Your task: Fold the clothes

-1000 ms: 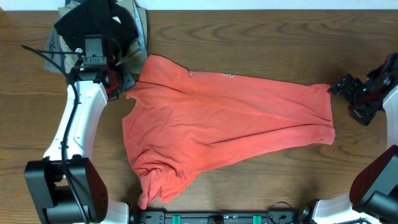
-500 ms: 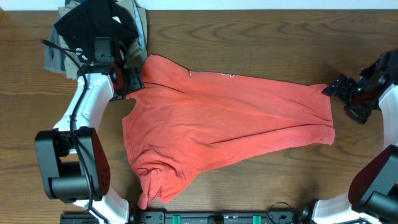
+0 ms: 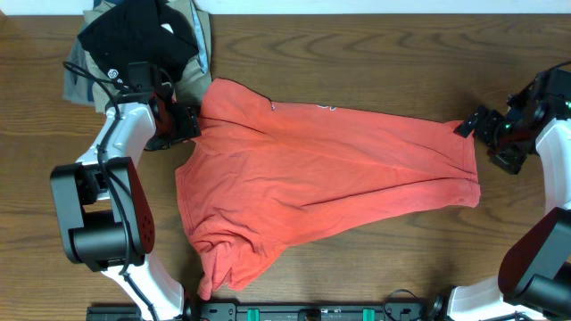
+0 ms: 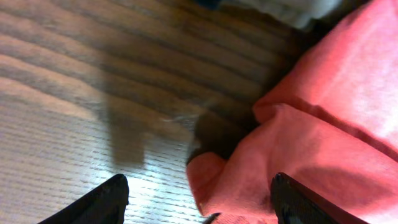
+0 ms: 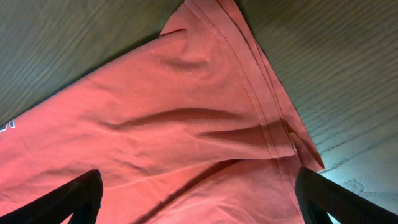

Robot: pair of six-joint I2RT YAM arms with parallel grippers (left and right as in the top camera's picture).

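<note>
Near the table's (image 3: pixel 357 53) left edge, we see the left gripper (image 3: pixel 183 127) angled over the T-shirt's (image 3: pixel 330 169) sleeve edge, jaws wide and empty, having swung right and widened within 1 second. The T-shirt lies spread across the table's middle. The right gripper (image 3: pixel 477 143), gaping and empty, has slid left over the hem corner. A black garment (image 3: pixel 134 31) and a khaki-grey garment (image 3: pixel 80 82) crowd the far-left corner behind the left arm.

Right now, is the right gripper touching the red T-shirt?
Cannot tell. Right wrist view: the open right gripper straddles the T-shirt corner; neither contact nor gap shows.
</note>
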